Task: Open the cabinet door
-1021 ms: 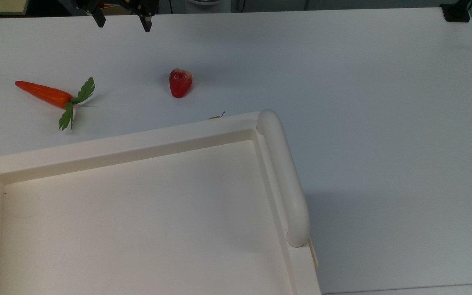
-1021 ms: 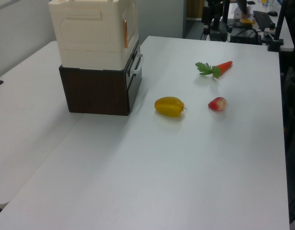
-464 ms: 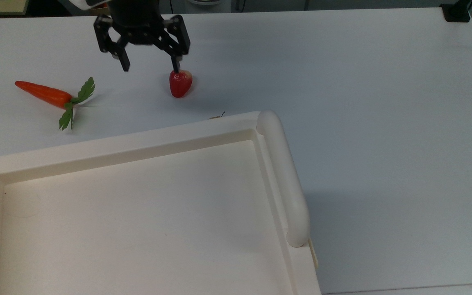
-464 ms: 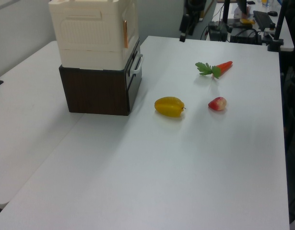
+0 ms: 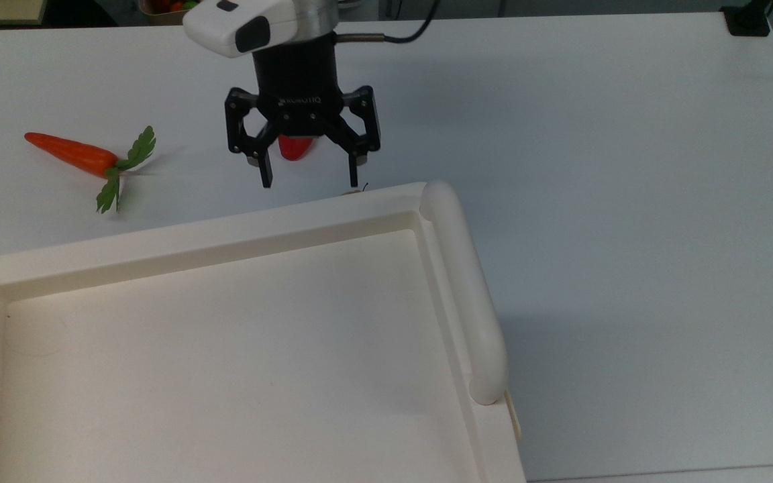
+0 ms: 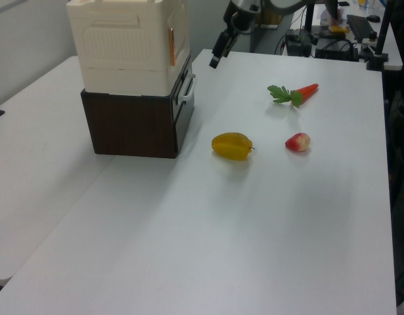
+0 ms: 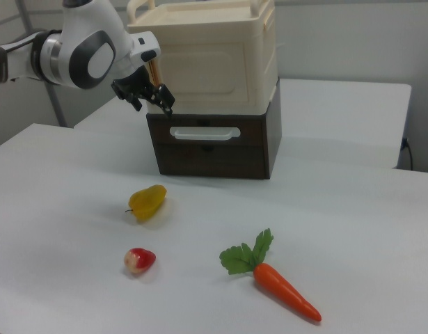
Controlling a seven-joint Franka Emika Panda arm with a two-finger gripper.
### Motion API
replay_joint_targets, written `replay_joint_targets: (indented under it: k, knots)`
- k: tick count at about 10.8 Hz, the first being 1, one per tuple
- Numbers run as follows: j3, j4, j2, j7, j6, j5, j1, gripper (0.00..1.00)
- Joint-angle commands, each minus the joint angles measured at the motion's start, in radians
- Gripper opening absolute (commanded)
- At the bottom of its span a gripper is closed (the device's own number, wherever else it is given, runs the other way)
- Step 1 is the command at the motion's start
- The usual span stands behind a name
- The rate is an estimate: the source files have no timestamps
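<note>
Gripper (image 5: 310, 182) now close to the cabinet (image 5: 192, 236), fingers spread wide apart and holding nothing. One second ago seen in the top view just as two fingertips at the far table (image 5: 628, 201) edge; half a second ago above the red fruit (image 5: 290, 150); now past it, with the tips almost at the rim of the cream top. In the right view, hangs in the air at the height of the cream box, just beside the right view's left edge of the cabinet door (image 7: 200, 66), near a thin orange strip (image 7: 155, 69) on that edge. Perhaps not touching yet; hard to say from this angle.

Door closed, flat against the front of the cabinet, which stands on a dark brown drawer unit (image 7: 207, 149). No gap visible along its edges, in the right view or in the left view.

Carrot (image 5: 71, 153), yellow fruit (image 6: 232, 146) and red fruit lying on the table as before, not disturbed by the passing arm.

Meaning for the task: approach nearly finished, opening itself not begun. Next, probably, a small move to bring the fingers around the door's free edge or the orange strip, then closing and pulling outward. Risk of sliding off such a thin edge, or of pushing the light cream box on its base.
</note>
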Motion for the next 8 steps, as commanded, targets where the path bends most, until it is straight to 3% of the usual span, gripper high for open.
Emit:
replay_joint_targets:
  k: [1,3,6,8]
  knots:
    - [-0.011,0.005,0.034,0.062,0.155,0.008,0.036,1.00]
    - [-0.011,0.022,0.083,0.112,0.264,-0.006,0.039,1.00]
    - [-0.013,0.054,0.102,0.143,0.283,-0.006,0.039,1.00]
    - [-0.011,0.098,0.125,0.157,0.314,-0.004,0.039,0.94]
